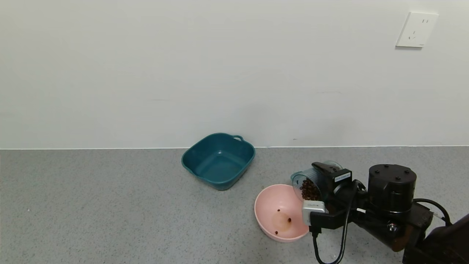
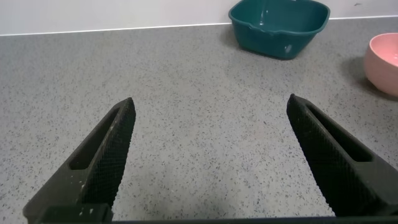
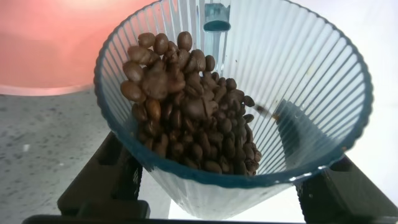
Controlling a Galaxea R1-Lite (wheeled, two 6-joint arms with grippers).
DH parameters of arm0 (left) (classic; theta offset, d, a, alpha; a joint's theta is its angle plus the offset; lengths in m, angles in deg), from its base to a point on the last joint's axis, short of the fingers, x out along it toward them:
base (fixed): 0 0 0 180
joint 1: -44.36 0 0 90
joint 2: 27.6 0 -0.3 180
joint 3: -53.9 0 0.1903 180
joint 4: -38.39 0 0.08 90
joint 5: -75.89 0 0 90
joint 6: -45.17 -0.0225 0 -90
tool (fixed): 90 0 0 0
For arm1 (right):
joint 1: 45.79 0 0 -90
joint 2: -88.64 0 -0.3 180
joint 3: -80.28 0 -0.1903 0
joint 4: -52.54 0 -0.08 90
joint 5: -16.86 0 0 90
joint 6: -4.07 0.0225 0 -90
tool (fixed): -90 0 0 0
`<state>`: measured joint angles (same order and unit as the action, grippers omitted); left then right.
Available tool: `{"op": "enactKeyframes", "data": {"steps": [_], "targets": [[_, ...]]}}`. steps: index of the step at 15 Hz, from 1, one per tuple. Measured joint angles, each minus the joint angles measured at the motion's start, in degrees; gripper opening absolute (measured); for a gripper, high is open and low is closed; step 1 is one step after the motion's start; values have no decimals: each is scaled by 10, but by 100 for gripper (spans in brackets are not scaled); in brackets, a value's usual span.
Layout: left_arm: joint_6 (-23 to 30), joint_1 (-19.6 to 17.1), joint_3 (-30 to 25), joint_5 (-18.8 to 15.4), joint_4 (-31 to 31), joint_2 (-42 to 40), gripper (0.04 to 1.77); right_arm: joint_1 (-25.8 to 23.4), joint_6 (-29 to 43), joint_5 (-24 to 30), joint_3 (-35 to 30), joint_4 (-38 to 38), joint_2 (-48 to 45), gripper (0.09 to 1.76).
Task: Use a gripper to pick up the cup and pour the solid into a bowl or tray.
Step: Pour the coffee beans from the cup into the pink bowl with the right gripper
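My right gripper [image 1: 318,190] is shut on the ribbed blue-grey cup [image 1: 307,180] and holds it tipped on its side, mouth over the right rim of the pink bowl [image 1: 269,200]. Dark brown beans [image 1: 309,189] are heaped at the cup's mouth; in the right wrist view the beans [image 3: 186,106] lie piled against the lower wall of the cup [image 3: 298,93], with the pink bowl [image 3: 56,43] beyond. A few beans [image 1: 289,220] lie on the bowl's bottom. My left gripper [image 2: 211,130] is open and empty over bare counter, out of the head view.
A teal squarish tub [image 1: 218,160] with handles stands empty behind the bowl near the wall; it also shows in the left wrist view [image 2: 280,25], with the pink bowl's edge [image 2: 382,62] to one side. The grey speckled counter [image 1: 91,205] stretches left.
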<state>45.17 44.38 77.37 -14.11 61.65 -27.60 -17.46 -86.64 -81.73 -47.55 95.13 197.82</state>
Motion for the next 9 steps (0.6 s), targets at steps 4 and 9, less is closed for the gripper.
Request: {"op": "enactKeyframes", "data": {"steps": [4,9], "targets": [[0,0,0,0,0,0,175,0,-22,0,-1,13,1,137],[0,0,0,0,0,0,175,10,-46,-13,4,13,1,137]]}}
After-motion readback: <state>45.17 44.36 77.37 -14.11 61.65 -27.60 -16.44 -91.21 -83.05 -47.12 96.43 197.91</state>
